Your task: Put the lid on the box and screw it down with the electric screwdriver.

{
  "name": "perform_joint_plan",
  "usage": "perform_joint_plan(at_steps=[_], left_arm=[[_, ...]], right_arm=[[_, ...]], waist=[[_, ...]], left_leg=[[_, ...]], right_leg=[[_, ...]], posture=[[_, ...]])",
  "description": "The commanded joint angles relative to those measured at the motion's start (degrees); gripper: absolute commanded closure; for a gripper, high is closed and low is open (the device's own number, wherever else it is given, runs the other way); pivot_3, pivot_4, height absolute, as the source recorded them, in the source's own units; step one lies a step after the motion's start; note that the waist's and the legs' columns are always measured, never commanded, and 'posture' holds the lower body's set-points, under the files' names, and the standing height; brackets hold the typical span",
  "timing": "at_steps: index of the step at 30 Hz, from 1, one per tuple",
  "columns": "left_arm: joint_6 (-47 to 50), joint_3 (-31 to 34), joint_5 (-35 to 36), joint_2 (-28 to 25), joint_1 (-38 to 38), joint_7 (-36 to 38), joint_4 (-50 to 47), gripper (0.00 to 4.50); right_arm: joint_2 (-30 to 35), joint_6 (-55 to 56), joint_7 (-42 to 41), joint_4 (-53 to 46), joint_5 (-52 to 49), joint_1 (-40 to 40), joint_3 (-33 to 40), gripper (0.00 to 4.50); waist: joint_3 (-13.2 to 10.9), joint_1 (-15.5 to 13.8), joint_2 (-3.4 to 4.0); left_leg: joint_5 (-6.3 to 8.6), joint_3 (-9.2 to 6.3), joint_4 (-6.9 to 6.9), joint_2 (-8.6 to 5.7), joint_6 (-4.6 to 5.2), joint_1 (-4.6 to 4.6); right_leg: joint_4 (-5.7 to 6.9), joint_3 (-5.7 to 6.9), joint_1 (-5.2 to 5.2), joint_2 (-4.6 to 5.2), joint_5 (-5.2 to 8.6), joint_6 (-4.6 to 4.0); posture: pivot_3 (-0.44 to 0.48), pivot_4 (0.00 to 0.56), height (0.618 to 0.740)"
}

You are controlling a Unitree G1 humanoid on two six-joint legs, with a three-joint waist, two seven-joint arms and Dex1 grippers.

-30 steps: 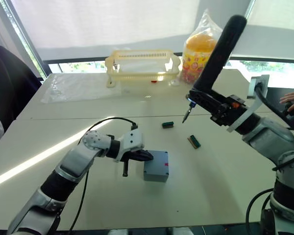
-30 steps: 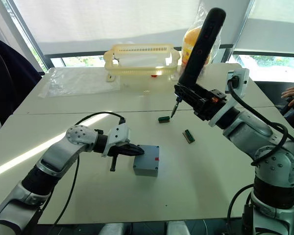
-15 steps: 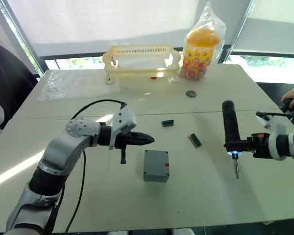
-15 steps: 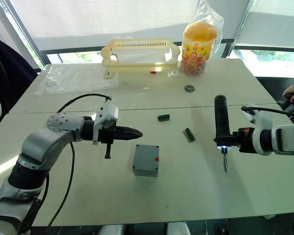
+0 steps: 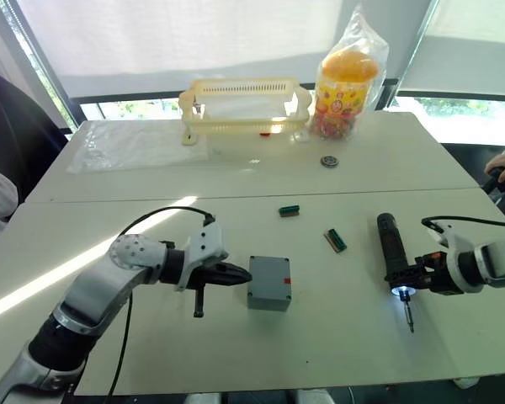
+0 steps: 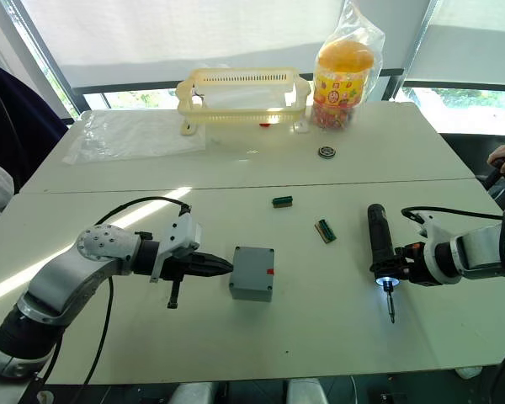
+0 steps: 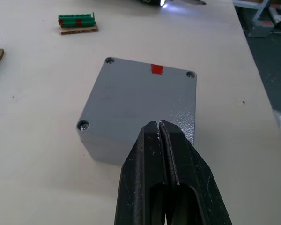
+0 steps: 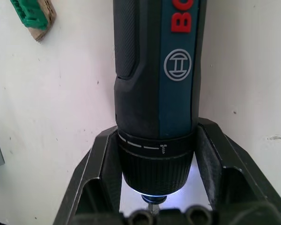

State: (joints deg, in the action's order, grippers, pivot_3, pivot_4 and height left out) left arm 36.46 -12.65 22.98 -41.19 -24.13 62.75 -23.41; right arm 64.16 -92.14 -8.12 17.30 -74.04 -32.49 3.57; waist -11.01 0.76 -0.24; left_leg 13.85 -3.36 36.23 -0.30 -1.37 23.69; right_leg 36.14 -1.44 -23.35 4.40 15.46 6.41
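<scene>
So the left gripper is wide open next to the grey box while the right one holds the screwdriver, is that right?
Not quite. The left gripper is shut, its two black fingers pressed together at the edge of the box, as the left wrist view shows. The rest stands: the right gripper does hold the electric screwdriver.

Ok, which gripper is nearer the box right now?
Left. The left gripper, jaws shut, has its tip right at the box's left side. The right gripper is well off to the box's right, shut on the electric screwdriver.
</scene>
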Motion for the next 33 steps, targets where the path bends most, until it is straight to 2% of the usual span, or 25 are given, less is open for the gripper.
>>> perform_joint_plan(at_steps=[1, 5, 10, 11, 15, 20, 22, 25, 29, 31, 33], left_arm=[[-1.47, 1.39, -0.18, -1.06, 0.95, -0.35, -0.63, 4.50], [-0.93, 1.90, 0.85, -1.15, 1.19, -0.90, -0.56, 4.50], [-3.83, 1.29, -1.76, 0.49, 0.70, -3.44, 2.95, 4.50], [-5.14, 1.13, -3.08, 0.56, 0.88, -4.34, 3.48, 4.50], [-10.27, 0.62, -7.43, -0.50, 2.65, -5.34, 5.40, 4.50], [-4.19, 6.59, -1.81, -0.13, 2.48, -5.85, 9.28, 4.50], [-1.98, 9.83, 0.30, -0.72, 4.40, -6.66, 8.57, 4.50], [1.49, 14.33, 3.06, -1.74, 9.32, -8.24, 4.87, 4.50], [6.89, 20.58, 8.29, -1.53, 17.74, -11.03, -1.63, 4.50], [8.33, 22.66, 10.12, -1.28, 23.08, -12.01, -4.88, 4.50], [8.24, 23.31, 10.46, -1.01, 27.70, -12.70, -6.67, 4.50]], right_arm=[[1.20, -0.35, -5.19, -1.28, 4.51, -0.72, -0.95, 2.72], [0.28, -0.35, -8.65, -1.44, 9.91, -1.53, -1.27, 2.72], [-0.77, -0.35, -12.02, -2.36, 15.07, -1.98, -1.95, 0.34], [-0.93, -0.12, -12.33, -2.55, 16.11, -1.95, -1.63, 0.04], [0.86, 6.96, -16.55, -6.81, 21.41, -0.90, -2.57, 0.04], [5.56, 18.79, -25.10, -14.37, 28.38, -0.33, -2.03, 0.04], [7.19, 22.99, -27.87, -18.89, 29.61, 2.27, 0.96, 0.04], [6.65, 25.52, -30.93, -28.55, 27.70, 10.01, 9.74, 0.04], [-4.60, 28.05, -30.57, -45.91, 21.27, 23.64, 24.43, 0.04], [-13.83, 34.83, -28.88, -52.67, 21.75, 30.71, 27.94, 0.04], [-19.55, 39.83, -28.58, -56.82, 24.71, 37.87, 27.05, 0.04]], waist=[[0.01, 0.00, 0.00], [0.01, -0.02, -0.01], [0.04, -0.04, -0.07], [0.10, -0.08, -0.16], [0.12, -0.11, -0.23], [0.05, -0.03, -0.09], [0.05, -0.01, -0.09], [0.07, 0.20, -0.10], [0.09, -0.16, -0.16], [0.13, -0.22, -0.21], [0.14, -0.43, -0.17]], left_leg=[[0.00, -0.01, 0.00, 0.00, 0.00, 0.00], [0.00, -0.01, 0.01, 0.00, 0.00, -0.02], [0.00, 0.00, 0.05, 0.00, 0.00, -0.22], [0.00, -0.01, 0.07, 0.00, 0.00, -0.22], [0.00, 0.01, 0.11, -0.04, 0.00, -0.21], [0.00, 0.07, 0.08, -0.05, -0.01, -0.20], [0.00, 0.06, 0.02, -0.02, 0.00, -0.19], [0.00, 0.02, -0.10, 0.03, 0.00, -0.22], [0.03, -0.07, -0.14, 0.08, 0.03, -0.20], [0.03, -0.12, -0.12, 0.08, 0.03, -0.21], [0.03, -0.14, -0.09, 0.07, 0.02, -0.23]], right_leg=[[0.00, 0.00, 0.00, 0.00, 0.00, 0.00], [0.01, 0.01, 0.01, 0.00, -0.01, 0.01], [0.01, 0.00, 0.26, 0.00, -0.02, 0.00], [0.01, 0.00, 0.27, 0.00, -0.02, -0.01], [-0.02, 0.00, 0.30, 0.06, -0.02, -0.01], [0.05, 0.00, 0.18, 0.11, -0.06, 0.06], [0.08, 0.03, 0.12, 0.09, -0.08, 0.11], [0.10, 0.06, 0.09, 0.06, -0.08, 0.12], [0.12, 0.09, 0.10, 0.03, -0.07, 0.14], [0.12, 0.12, 0.17, 0.03, -0.06, 0.15], [0.12, 0.13, 0.24, 0.08, -0.06, 0.14]], posture=[[0.000, 0.150, 0.740], [0.000, 0.150, 0.740], [0.000, 0.150, 0.740], [0.000, 0.150, 0.740], [0.000, 0.150, 0.740], [0.000, 0.150, 0.740], [0.000, 0.150, 0.740], [0.000, 0.150, 0.740], [0.000, 0.150, 0.740], [0.000, 0.150, 0.740], [0.000, 0.150, 0.740]])
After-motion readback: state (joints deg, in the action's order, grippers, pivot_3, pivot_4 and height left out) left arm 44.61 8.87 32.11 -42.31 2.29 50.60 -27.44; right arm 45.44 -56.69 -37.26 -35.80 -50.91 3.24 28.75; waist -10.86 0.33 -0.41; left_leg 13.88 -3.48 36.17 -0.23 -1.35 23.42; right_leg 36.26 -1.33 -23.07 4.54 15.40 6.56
